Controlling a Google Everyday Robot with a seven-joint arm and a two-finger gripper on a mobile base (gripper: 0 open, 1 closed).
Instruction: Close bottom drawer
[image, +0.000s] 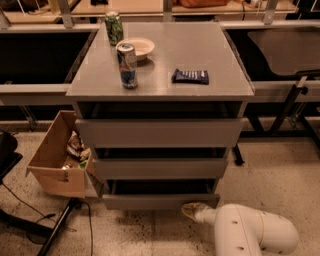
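The grey cabinet (165, 95) stands in the middle with three drawer fronts. The bottom drawer (160, 201) is the lowest, a plain grey front pulled out a little, with a dark gap above it. My gripper (191, 210) is low at the floor, at the end of the white arm (250, 232), right in front of the bottom drawer's right part and touching or nearly touching its front. The middle drawer (160, 168) and top drawer (159, 132) also stand slightly out.
On the cabinet top are a blue can (127, 65), a green can (114, 28), a bowl (136, 48) and a dark snack packet (190, 76). A cardboard box (57, 160) with rubbish stands at the left. Table legs (290, 107) are at the right.
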